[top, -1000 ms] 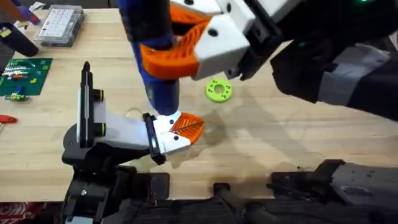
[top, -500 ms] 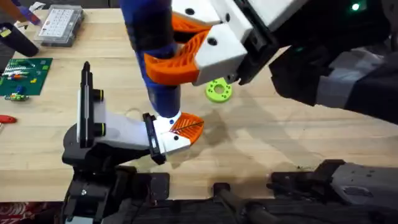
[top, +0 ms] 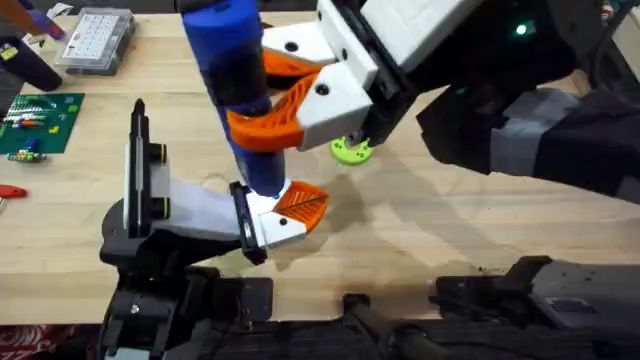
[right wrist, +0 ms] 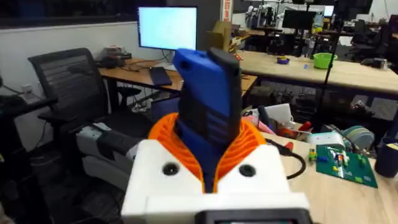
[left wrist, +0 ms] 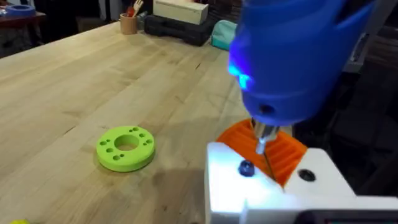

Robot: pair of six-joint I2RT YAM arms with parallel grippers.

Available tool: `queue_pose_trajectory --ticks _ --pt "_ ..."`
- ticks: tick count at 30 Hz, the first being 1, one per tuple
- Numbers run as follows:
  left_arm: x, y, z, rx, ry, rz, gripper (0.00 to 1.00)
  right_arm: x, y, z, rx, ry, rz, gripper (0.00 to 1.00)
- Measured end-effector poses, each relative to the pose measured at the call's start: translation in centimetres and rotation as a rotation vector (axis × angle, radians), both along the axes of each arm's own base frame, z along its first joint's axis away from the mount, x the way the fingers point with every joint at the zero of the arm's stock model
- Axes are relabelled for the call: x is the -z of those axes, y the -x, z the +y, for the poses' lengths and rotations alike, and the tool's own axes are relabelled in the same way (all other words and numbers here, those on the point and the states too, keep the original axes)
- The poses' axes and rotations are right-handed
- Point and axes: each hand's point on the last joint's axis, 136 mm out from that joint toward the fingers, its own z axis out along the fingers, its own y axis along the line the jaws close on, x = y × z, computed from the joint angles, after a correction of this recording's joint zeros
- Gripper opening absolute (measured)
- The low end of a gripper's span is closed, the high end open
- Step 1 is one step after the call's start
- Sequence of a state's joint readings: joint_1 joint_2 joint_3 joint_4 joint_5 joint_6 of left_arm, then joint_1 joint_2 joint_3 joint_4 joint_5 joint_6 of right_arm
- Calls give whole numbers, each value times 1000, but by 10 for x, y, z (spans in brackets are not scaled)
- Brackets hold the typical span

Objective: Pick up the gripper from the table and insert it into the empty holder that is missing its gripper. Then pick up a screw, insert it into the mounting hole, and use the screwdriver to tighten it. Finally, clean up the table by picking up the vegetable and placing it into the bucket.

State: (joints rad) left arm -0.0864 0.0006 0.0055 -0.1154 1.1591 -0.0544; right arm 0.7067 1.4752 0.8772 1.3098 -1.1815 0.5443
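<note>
My right gripper (top: 250,95) reaches in from the upper right and is shut on the screwdriver (top: 238,75), a thick blue cylinder held nearly upright. Its thin metal bit (left wrist: 263,140) points down onto the white holder (top: 272,228), right beside the orange ribbed gripper (top: 302,205) seated in it. The holder caps the white and black left arm (top: 150,215) that lies across the table's lower left. From the left wrist, the holder (left wrist: 273,186) shows two black dots, with the orange gripper (left wrist: 286,149) behind the bit. The right wrist looks across the screwdriver (right wrist: 208,106). Vegetable and bucket are out of view.
A lime-green disc with holes (top: 350,150) lies just right of the screwdriver, partly under the right gripper, and shows again as the disc (left wrist: 125,147). A clear parts box (top: 97,40) and a green circuit board (top: 38,122) sit at the far left.
The right gripper and screwdriver have shifted left and a little toward the front, now covering part of the lime disc. The bit stays on the holder. The left arm has not moved.
</note>
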Motion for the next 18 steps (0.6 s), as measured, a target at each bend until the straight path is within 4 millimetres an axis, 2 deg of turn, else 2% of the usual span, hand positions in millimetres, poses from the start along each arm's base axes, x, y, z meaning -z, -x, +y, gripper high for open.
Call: queue_pose_trajectory --ticks 18 --pt "0 0 0 0 0 0 18 7 0 0 9 1 -9 49"
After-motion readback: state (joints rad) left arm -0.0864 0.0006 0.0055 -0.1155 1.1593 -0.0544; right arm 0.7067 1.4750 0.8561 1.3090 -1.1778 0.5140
